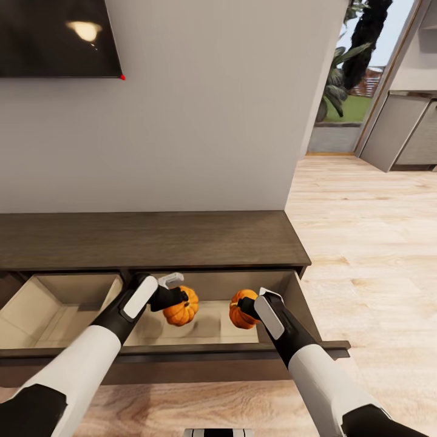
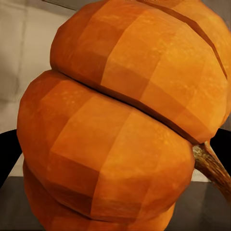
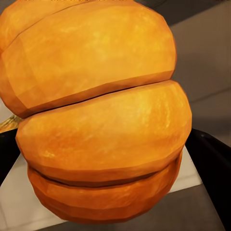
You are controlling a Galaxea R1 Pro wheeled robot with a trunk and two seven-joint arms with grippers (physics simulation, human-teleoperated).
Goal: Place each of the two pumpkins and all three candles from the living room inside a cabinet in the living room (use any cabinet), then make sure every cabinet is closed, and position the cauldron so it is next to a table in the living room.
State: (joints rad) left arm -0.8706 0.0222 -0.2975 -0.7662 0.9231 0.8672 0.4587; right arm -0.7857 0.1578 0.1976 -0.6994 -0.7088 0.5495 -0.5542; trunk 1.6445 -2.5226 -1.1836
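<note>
Right now both arms reach down into an open drawer of the cabinet (image 1: 152,240), the long dark-brown wooden unit standing against a pale wall. Taking the head view as a clock face, the drawer sits toward six o'clock, pulled out with its beige interior exposed. A second drawer (image 1: 54,306), at about eight o'clock, also stands open, and what can be seen of it holds nothing. The left gripper (image 1: 176,297) grasps the left pumpkin (image 1: 182,306), a small bright-orange ribbed one, low inside the drawer, just left of centre. The right gripper (image 1: 247,308) grasps the right pumpkin (image 1: 241,309), a matching orange one, a little to the right, toward five o'clock. The two pumpkins hang apart from each other, not touching. Whether either one rests on the drawer floor or hovers just above it, I cannot tell. Each wrist camera looks straight onto orange ribbed skin, with dark fingers at the picture's edges; a brown stem (image 2: 211,166) pokes from the left pumpkin. As for progress, I judge the pumpkin step nearly complete: both are inside the drawer space but neither is let go. Left to do, as I see it: release them, put three candles away, shut both drawers, and set the cauldron beside the table. At one o'clock, a wooden floor (image 1: 364,243) leads toward a bright doorway with greenery (image 1: 352,67).
</note>
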